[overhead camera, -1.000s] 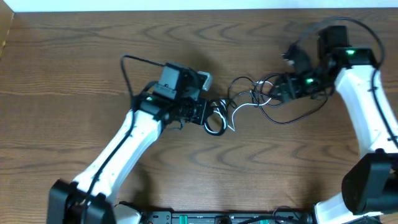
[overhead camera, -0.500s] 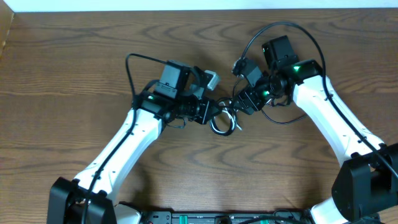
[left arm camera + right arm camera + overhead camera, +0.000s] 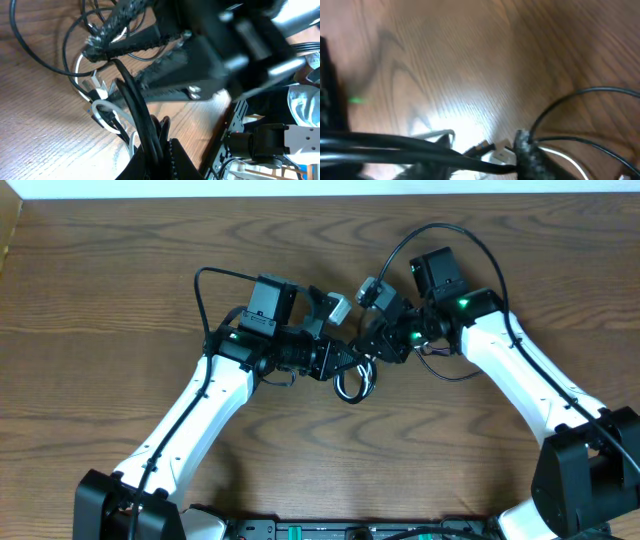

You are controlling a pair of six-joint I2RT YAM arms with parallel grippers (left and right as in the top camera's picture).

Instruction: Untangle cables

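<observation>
Tangle of black and white cables (image 3: 134,107) on wooden table (image 3: 120,280), between both arms. Left gripper (image 3: 345,366) clamped on cables. Right gripper (image 3: 370,348) at tangle, grip indiscernible.

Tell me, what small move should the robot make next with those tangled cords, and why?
Probably ease the two tools apart. The left tool appears to pinch the black cable, the right tool crowds beside it, and the white cable loops in the same bundle.

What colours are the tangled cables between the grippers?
One black cable, one white cable; clearest in the left wrist view.
</observation>
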